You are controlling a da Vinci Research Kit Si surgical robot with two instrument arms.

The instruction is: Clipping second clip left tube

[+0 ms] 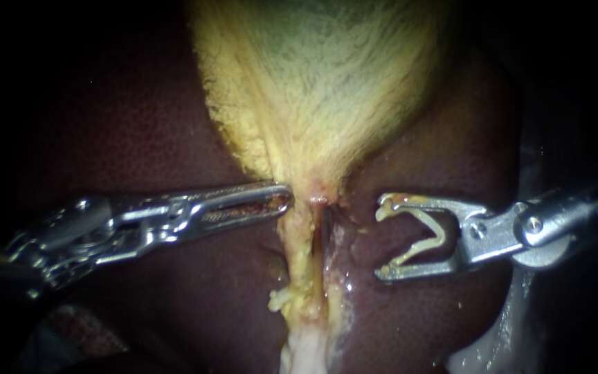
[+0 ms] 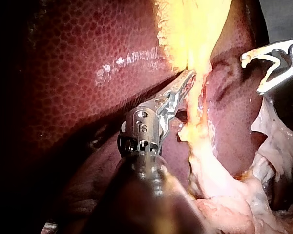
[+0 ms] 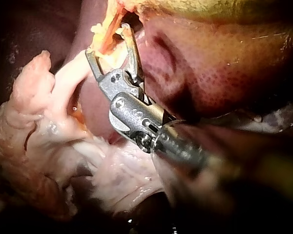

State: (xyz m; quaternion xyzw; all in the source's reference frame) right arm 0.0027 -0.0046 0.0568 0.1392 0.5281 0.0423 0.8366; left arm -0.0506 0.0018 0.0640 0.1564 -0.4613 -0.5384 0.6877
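A: Jaw status?

B: My left instrument [image 1: 282, 199]: jaws together, tip touching the left edge of the yellow fat-coated left tube [image 1: 299, 253], just under the neck of the yellow-green tapering gallbladder [image 1: 313, 83]. My right instrument [image 1: 382, 239]: jaws spread wide, both seated on the cream V-shaped clip [image 1: 439, 234] held between them.

A: Clip versus tube?

B: Apart. In the endoscope view the clip mouth faces the tube, with a strip of dark red liver [image 1: 140, 138] bare between them. The tube runs down from the neck between my two tips, against the left one.

A: What do the wrist views add?

B: Left wrist view: my left instrument [image 2: 185, 83] lies along the tube's side, and a yellow nub of fat [image 2: 183, 132] hangs off the tube beside it. The liver's honeycomb texture shows there. The right instrument [image 2: 254, 73] sits beyond the tube, clear of it. Right wrist view: my right instrument [image 3: 107, 41] passes over pale pink loose tissue [image 3: 39, 122], which the endoscope barely catches. The clip tips look close to yellow tissue there, but I can't judge the gap from that view.
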